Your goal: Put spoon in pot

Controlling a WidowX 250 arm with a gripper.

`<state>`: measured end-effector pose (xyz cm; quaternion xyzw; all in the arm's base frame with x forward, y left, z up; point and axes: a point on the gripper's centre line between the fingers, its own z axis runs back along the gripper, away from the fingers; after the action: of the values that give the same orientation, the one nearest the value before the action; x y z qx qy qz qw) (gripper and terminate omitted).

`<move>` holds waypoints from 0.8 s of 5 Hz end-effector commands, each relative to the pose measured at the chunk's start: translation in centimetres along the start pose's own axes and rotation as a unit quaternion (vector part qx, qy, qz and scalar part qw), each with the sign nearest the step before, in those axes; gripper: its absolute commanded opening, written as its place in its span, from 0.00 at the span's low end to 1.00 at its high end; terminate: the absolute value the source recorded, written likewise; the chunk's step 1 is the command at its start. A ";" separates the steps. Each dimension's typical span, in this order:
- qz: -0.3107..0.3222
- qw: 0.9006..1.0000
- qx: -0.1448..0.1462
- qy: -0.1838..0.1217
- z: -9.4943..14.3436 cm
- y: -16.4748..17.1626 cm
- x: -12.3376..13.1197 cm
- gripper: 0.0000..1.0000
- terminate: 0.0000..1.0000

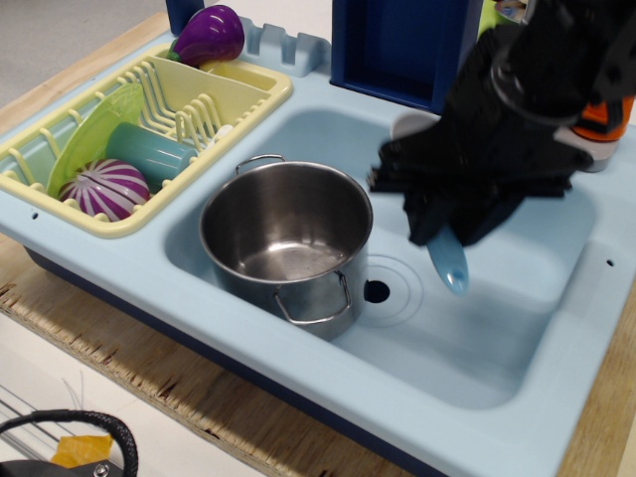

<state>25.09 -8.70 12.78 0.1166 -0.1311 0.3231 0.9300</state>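
The shiny steel pot [286, 234] stands empty at the left of the light blue sink basin [467, 338], its wire loop handles at front and back. My black gripper [452, 224] hangs above the basin, right of the pot, shut on the spoon. The spoon's light blue handle [449, 262] sticks down out of the gripper. Its white bowl [409, 126] peeks out behind the gripper's upper left. The spoon is lifted off the sink floor.
A yellow dish rack [149, 119] at the left holds a green plate, a teal cup [151, 152] and a striped purple ball [107, 188]. A purple eggplant [209, 33] lies behind it. A dark blue block [397, 45] stands behind the sink. The drain hole [377, 291] is beside the pot.
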 end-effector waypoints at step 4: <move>0.053 0.994 0.033 -0.095 1.6 7.6 0.6 0.00 0.00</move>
<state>19.98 -2.04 13.87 0.1988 -0.2378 0.3661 0.8774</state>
